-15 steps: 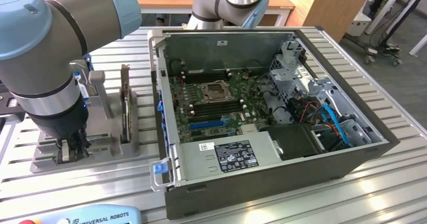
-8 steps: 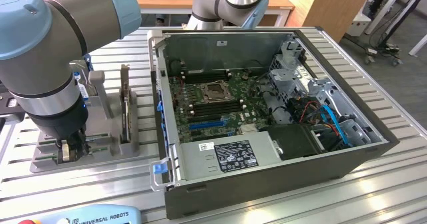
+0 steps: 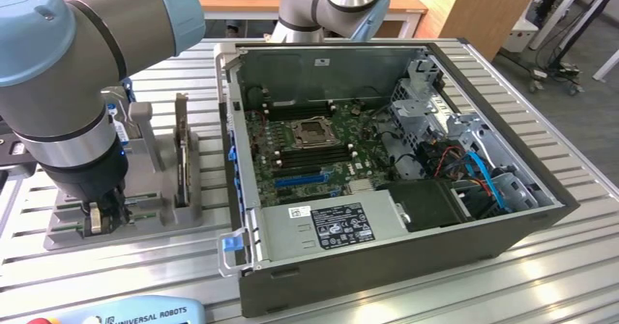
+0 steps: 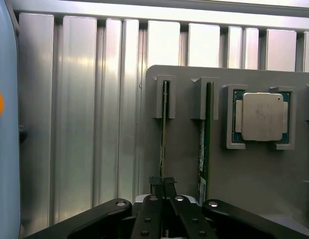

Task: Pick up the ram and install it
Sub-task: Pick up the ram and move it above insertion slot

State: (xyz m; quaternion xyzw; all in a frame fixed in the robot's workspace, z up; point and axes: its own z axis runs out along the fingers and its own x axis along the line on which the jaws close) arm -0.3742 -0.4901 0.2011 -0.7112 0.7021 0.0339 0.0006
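Two thin green ram sticks stand on edge in slots of a grey holder (image 4: pixel 184 164). My gripper (image 4: pixel 162 183) is down over one end of the ram (image 4: pixel 164 124) in the outer slot, and its black fingertips (image 4: pixel 155 182) are pressed together on the board's thin edge. The ram still sits in its slot. The second ram (image 4: pixel 207 134) stands in the neighbouring slot, untouched. In the exterior view my gripper (image 3: pixel 101 219) is low in the grey holder (image 3: pixel 184 208) at the exterior view's left, beside the open computer case (image 3: pixel 387 266).
A square silver processor (image 4: pixel 261 117) lies in a pocket of the holder beyond the second ram. The case holds a motherboard (image 3: pixel 309 157) with an open socket, a power supply (image 3: pixel 334 226) and drive cages. A teach pendant (image 3: pixel 126 313) lies at the ribbed table's near edge.
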